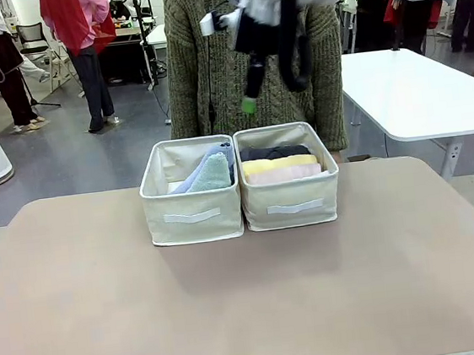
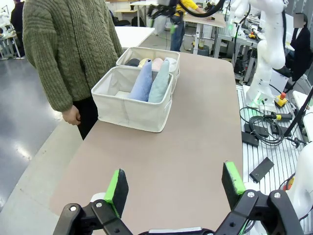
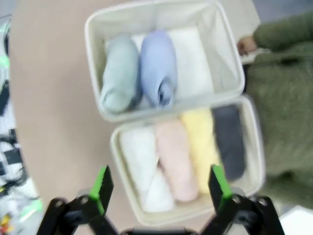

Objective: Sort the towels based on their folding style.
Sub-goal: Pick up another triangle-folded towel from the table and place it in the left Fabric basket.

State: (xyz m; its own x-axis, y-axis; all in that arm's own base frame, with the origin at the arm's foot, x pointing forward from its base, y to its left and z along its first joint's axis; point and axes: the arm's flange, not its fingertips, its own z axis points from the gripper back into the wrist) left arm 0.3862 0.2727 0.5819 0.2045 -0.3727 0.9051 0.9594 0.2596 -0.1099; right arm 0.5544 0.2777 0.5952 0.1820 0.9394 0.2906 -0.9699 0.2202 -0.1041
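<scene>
Now six towels (image 3: pixel 173 161) fill two bins (image 1: pixel 193 216).

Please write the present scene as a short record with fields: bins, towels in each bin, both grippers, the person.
left bin: teal cone towel and lavender-blue cone towel, leaning side by side
right bin: four rolled towels: dark grey towel, yellow towel, pink towel, white towel
left gripper: jaws open, empty, above bare table
right gripper: jaws open, empty, above the right bin
person: standing behind the bins, green knitted sweater
</scene>
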